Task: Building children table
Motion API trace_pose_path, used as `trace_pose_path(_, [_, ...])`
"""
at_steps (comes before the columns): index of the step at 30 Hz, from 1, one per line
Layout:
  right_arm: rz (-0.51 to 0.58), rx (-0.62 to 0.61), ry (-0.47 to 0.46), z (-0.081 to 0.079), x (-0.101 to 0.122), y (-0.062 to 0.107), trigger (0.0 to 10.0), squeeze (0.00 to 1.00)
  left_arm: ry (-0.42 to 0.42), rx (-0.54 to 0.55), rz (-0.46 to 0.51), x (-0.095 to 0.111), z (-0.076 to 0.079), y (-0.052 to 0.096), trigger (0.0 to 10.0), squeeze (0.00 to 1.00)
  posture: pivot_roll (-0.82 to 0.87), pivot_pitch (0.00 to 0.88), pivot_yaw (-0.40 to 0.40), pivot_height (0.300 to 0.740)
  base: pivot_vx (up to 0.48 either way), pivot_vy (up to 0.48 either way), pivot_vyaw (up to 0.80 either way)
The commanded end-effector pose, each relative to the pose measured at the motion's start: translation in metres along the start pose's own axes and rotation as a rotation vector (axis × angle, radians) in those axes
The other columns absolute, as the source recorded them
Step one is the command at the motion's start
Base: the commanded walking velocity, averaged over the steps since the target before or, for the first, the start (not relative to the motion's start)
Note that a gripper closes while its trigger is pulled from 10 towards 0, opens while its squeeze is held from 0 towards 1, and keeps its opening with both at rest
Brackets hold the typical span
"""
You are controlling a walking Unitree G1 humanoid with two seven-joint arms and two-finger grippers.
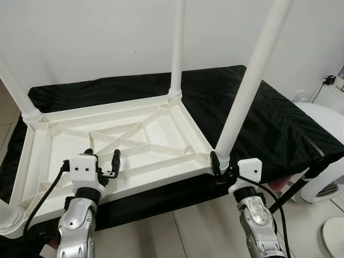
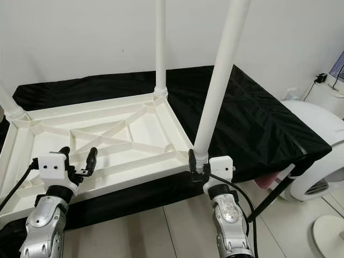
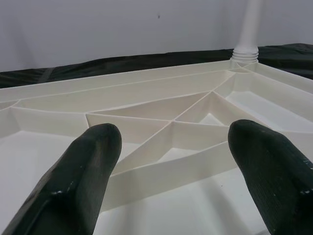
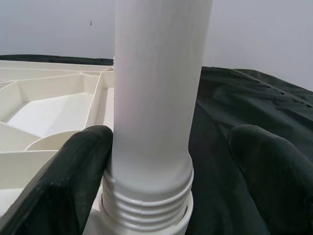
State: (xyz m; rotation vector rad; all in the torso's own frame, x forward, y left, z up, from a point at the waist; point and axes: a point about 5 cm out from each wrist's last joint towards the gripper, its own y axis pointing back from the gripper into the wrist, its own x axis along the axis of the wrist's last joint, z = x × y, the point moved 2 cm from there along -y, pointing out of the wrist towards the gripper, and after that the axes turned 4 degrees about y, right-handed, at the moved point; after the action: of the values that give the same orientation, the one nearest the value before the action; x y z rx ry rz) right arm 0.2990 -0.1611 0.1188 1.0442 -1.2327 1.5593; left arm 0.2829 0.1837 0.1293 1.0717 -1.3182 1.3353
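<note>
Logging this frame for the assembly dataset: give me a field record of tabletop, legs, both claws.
tabletop: white ribbed plastic tabletop lying upside down on black cloth
legs: white plastic tube legs upright in the corners; near-right leg shows thread at its base
right claw: open, fingers either side of that leg's base
left claw: open, over the tabletop's near ribs, holding nothing

Table leg (image 1: 257, 70) tops beyond frame edge

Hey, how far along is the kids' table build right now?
The tabletop lies upside down on the black cloth with all four legs standing in its corners. In hand: the right gripper is open around the near right leg, whose threads still show at the base. The left gripper hovers open over the ribs. Left: seating that leg, flipping the table.
</note>
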Motion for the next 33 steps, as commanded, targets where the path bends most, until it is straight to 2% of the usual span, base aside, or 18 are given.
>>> trace_pose_path(1, [-0.02, 0.011, -0.011, -0.003, -0.004, 0.003, 10.0, 0.0, 0.026, 0.183, 0.016, 0.001, -0.006, 0.002, 10.0, 0.0, -0.04, 0.02, 0.015, 0.74, 0.0, 0.0, 0.0])
trace_pose_path(15, [0.003, 0.095, -0.034, -0.016, 0.003, 0.001, 10.0, 0.0, 0.009, 0.144, 0.02, 0.004, 0.004, 0.003, 10.0, 0.0, -0.04, 0.023, 0.019, 0.74, 0.0, 0.0, 0.0])
trace_pose_path(33, [0.041, 0.102, -0.041, -0.017, 0.013, -0.005, 10.0, 0.0, 0.003, 0.134, 0.0, -0.001, 0.008, 0.007, 10.0, 0.0, -0.04, 0.029, 0.02, 0.74, 0.0, 0.0, 0.0])
